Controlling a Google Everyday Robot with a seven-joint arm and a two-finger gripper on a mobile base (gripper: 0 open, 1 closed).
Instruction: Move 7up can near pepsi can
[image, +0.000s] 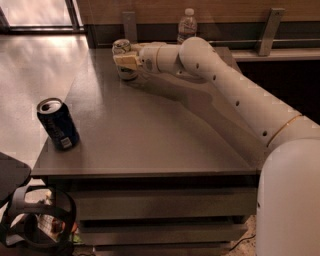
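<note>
Across most of your view lies the grey table (150, 145), its near edge running along the bottom above darker shelves. At the lower right, your robot's white body (292, 200) stands by the table's corner, and its arm (235, 95) stretches diagonally over the tabletop toward the far left corner. Left of the table, the glossy floor (35, 60) catches bright light. Below the table's near left corner sits some black gear (30, 220) (rounded and looped; you cannot make out what it is).

Behind the table's far edge, two upright metal brackets (268, 27) stand against the back wall, and a clear plastic bottle (186, 22) stands upright between them.

On the tabletop, close to the near left edge, you have the pepsi can (58, 125). It is upright and dark blue, with a silver top and a small white patch low on its side.

The 7up can (121, 47) stands upright at the far left corner of the table, well apart from the pepsi can, with most of the table's left side bare between them.

Your gripper (123, 60) is right at the 7up can. Its tan end lies across the can's front just below the silver rim, touching it or very nearly so. You cannot tell from this view whether the jaws are clamped on the can or only set around it.
</note>
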